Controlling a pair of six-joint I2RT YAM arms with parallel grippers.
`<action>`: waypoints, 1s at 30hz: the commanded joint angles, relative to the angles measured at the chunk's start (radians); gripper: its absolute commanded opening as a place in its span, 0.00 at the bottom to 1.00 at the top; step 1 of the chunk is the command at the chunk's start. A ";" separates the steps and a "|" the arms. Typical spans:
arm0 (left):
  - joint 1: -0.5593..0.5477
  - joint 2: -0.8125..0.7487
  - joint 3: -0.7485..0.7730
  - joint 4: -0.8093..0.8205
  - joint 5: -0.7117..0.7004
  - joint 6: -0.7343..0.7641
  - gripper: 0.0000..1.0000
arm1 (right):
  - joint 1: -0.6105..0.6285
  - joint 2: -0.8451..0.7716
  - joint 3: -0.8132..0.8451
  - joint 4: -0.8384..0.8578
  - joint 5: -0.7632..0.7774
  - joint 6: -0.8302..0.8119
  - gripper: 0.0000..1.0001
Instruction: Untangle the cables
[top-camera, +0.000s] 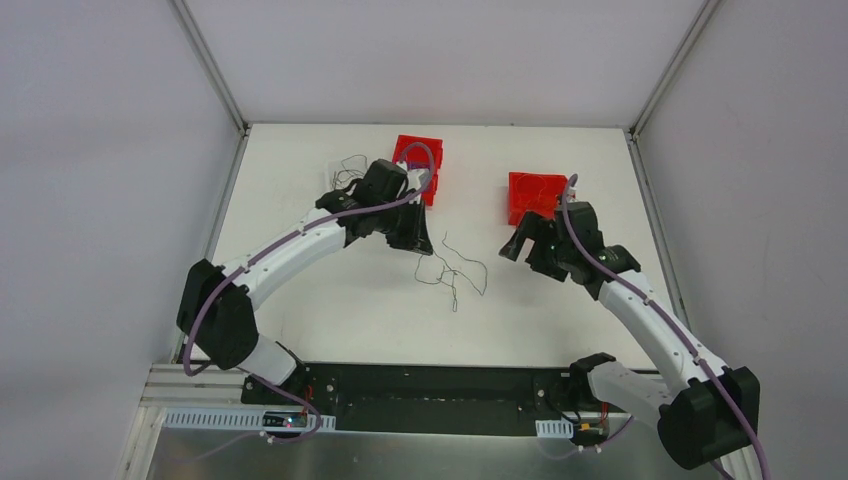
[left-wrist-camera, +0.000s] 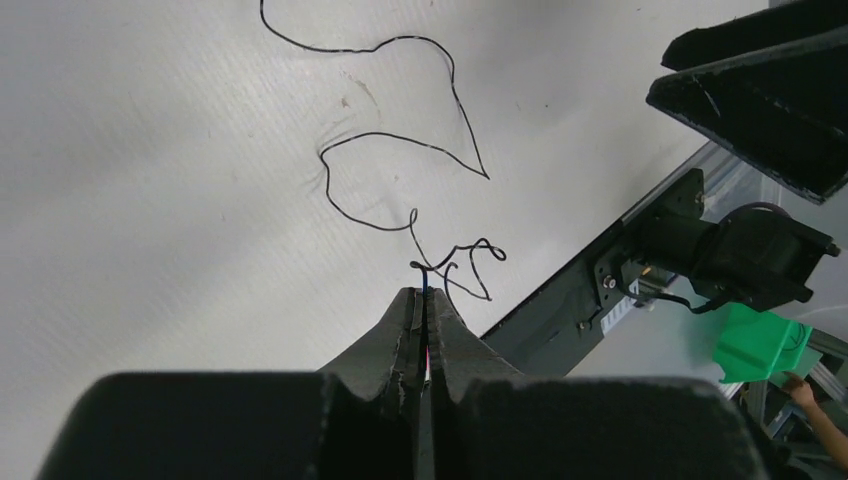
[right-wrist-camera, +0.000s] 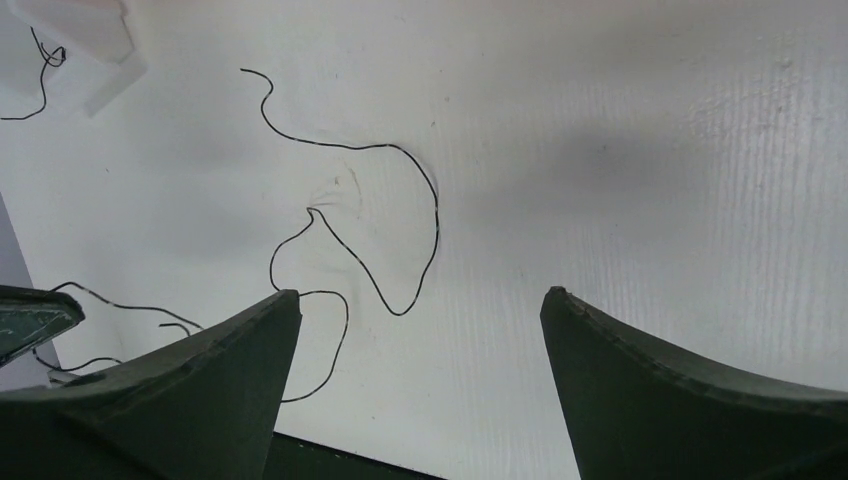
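Note:
The cables lie as thin dark curly strands (top-camera: 452, 270) on the white table (top-camera: 330, 300), between the two arms. My left gripper (top-camera: 422, 246) stands at their left end. In the left wrist view it (left-wrist-camera: 425, 292) is shut, with a thin black cable pinched at the tips, and a black strand (left-wrist-camera: 400, 140) loops away over the table. My right gripper (top-camera: 518, 252) hovers to the right of the strands. In its own wrist view the right gripper (right-wrist-camera: 418, 293) is wide open and empty, and a black cable loop (right-wrist-camera: 400, 230) lies on the table beyond it.
Two red boxes stand at the back, one (top-camera: 418, 150) behind the left wrist and one (top-camera: 535, 195) behind the right wrist. More loose thin strands (top-camera: 345, 172) lie at the back left. Grey walls surround the table. A black base rail (top-camera: 440, 385) runs along the near edge.

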 joint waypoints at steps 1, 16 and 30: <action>-0.038 0.081 0.066 0.048 -0.056 0.027 0.04 | -0.005 0.001 -0.016 0.008 -0.053 0.028 0.95; -0.105 0.327 0.141 0.145 -0.065 0.159 0.47 | -0.021 0.099 -0.072 0.091 -0.136 0.099 0.91; -0.166 0.253 0.155 0.084 -0.417 0.408 0.87 | -0.116 -0.009 -0.055 0.024 -0.153 0.068 0.92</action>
